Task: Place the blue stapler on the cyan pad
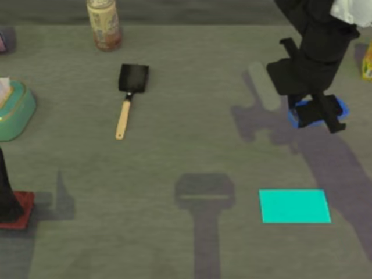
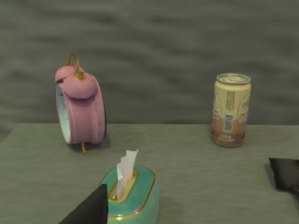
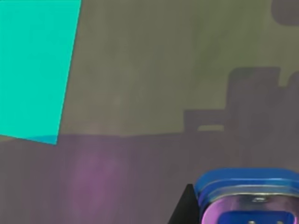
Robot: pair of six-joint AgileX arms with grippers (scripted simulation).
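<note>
The blue stapler (image 1: 297, 116) lies at the table's far right, mostly covered by my right gripper (image 1: 318, 110), which is shut on it from above. The right wrist view shows the stapler (image 3: 247, 186) close up, with its pinkish top strip and one black finger (image 3: 187, 210) pressed against its side. The cyan pad (image 1: 294, 206) lies flat and bare nearer the front edge, a little to the left of the stapler, and its corner (image 3: 35, 65) also shows in the right wrist view. My left gripper (image 1: 7, 203) is parked at the left edge, open.
A beige can (image 1: 103, 23) stands at the back. A black spatula with a wooden handle (image 1: 132, 87) lies left of centre. A green tissue box (image 1: 14, 110), a pink alarm clock (image 2: 79, 109) and a red block (image 1: 22, 210) sit at the left, and a yellow item (image 1: 367, 61) at the right edge.
</note>
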